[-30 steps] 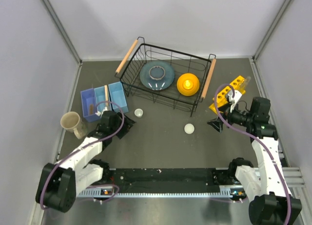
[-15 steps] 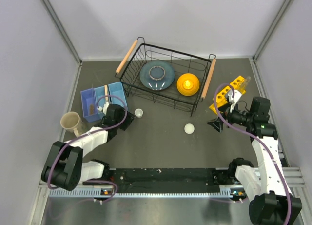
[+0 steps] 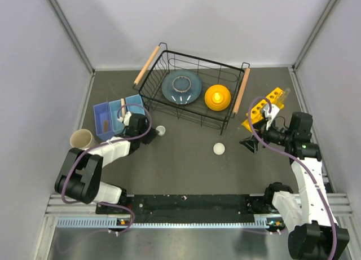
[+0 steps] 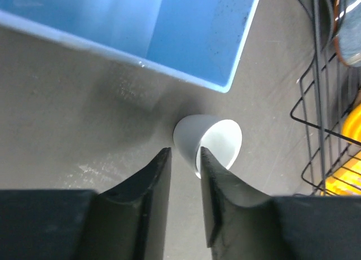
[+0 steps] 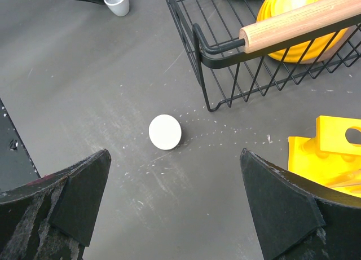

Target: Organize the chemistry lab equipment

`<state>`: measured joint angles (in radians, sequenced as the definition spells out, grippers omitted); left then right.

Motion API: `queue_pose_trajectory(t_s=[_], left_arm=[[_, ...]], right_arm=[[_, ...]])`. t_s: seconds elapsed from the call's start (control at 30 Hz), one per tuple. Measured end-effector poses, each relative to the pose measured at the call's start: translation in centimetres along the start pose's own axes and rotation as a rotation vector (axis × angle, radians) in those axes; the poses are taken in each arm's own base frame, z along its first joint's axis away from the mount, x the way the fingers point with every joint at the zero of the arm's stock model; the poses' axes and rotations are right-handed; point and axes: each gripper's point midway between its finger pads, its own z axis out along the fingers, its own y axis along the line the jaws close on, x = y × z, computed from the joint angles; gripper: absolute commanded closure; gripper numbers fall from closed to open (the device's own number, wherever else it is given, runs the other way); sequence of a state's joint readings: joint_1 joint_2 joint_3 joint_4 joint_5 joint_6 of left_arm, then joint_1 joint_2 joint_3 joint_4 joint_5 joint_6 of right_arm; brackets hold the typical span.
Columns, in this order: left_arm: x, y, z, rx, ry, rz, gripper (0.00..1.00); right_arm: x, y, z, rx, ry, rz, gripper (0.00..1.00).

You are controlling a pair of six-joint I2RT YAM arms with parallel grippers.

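The left gripper has its jaws drawn narrow. The wall of a small white cup stands between the fingertips, one finger outside it and the other at its mouth; whether they pinch it I cannot tell. Just beyond the cup is the corner of a blue bin. The right gripper is spread wide and holds nothing. A white disc lies on the table just ahead, between its fingers. The yellow rack sits close beside one finger, and the black wire basket is farther ahead.
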<state>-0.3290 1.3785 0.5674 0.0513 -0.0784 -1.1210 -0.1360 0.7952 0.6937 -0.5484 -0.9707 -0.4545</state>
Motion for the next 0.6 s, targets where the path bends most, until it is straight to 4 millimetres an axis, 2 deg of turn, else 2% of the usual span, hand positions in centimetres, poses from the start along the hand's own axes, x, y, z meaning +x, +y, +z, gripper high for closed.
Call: queue_pose_trajectory(t_s=[0.13, 0.17, 0.43, 0.6], left_arm=[[0.1, 0.1, 0.9, -0.03, 0.01, 0.017, 0.96], [0.1, 0.1, 1.0, -0.035, 0.012, 0.021, 0.99], [0.2, 0.4, 0.5, -0.054, 0.026, 0.089, 1.0], [-0.3, -0.3, -1.9, -0.024, 0.029, 0.198, 1.0]], right_arm=[[0.0, 0.0, 0.0, 0.0, 0.0, -0.002, 0.01], [0.0, 0.0, 0.0, 0.0, 0.0, -0.003, 0.01], [0.0, 0.0, 0.0, -0.001, -0.001, -0.009, 0.01], [0.0, 0.0, 0.0, -0.003, -0.001, -0.01, 0.01]])
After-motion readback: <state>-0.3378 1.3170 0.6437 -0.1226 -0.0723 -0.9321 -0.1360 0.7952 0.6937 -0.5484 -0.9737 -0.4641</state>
